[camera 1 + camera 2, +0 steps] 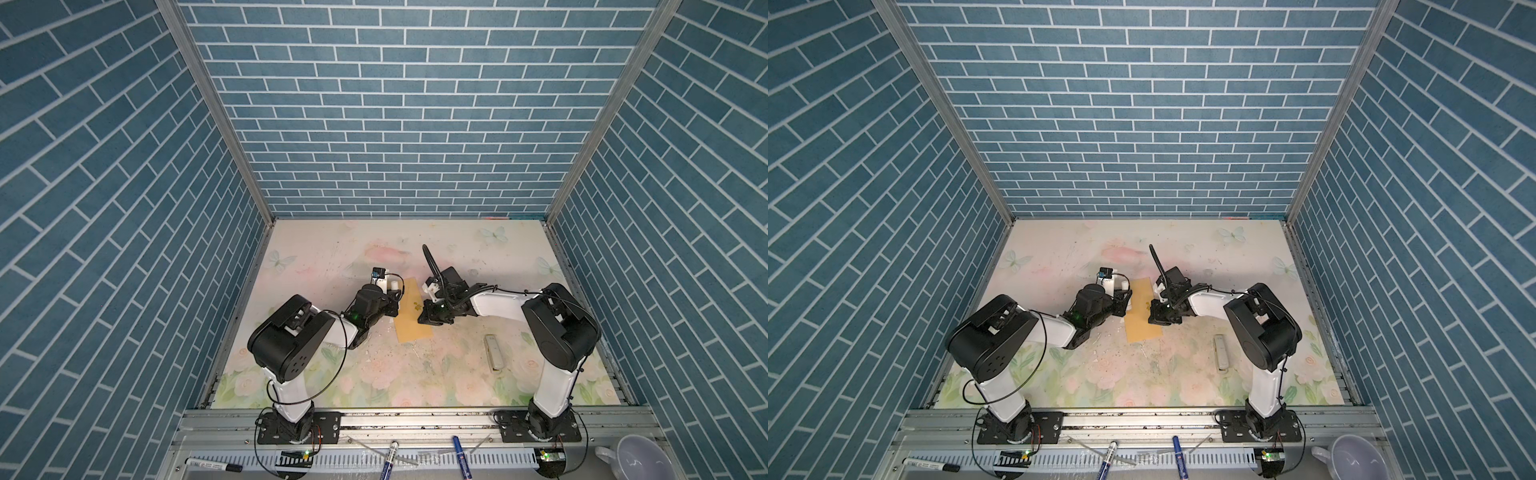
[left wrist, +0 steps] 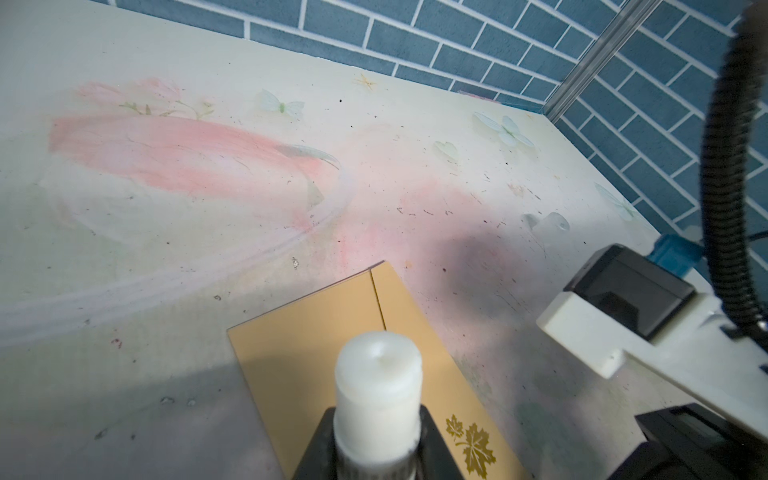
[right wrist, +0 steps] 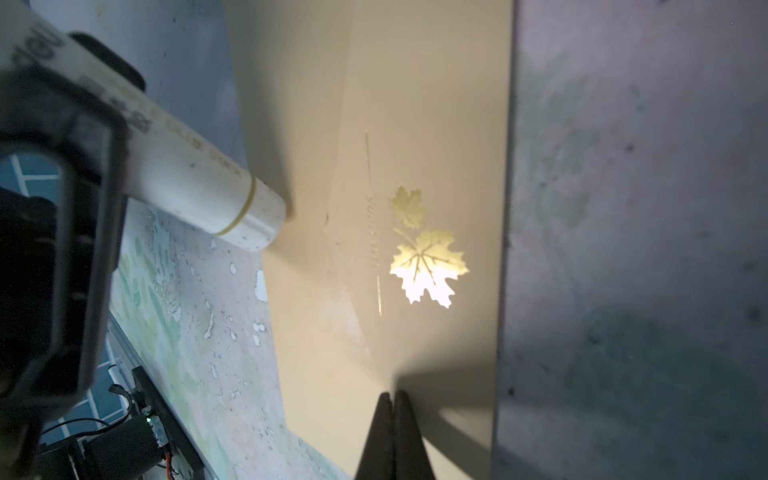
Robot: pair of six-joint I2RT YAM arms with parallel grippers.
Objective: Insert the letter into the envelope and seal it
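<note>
Left pincer (image 2: 376, 455), clamped on a white glue stick (image 2: 376, 386), noses at the envelope (image 2: 299, 345) lying flat on the desk (image 1: 374, 374), with the closed right pincer (image 3: 392, 401) bearing down on it just beyond; push too hard and the paper may skid or buckle; no letter in sight.

Floral mat (image 1: 374, 374) covers the table, all pale roses and butterflies, speckled and scuffed. On its right side lies a pale oblong object (image 1: 494, 352), flat on the print; what it is I can't tell. Along the front rail sit a white marker with a black cap (image 1: 212, 464), a blue marker (image 1: 389, 457), another blue marker (image 1: 459, 456), and a pale mug (image 1: 638, 459) in the right corner. Blue brick-pattern walls (image 1: 399, 124) stand on three sides.
</note>
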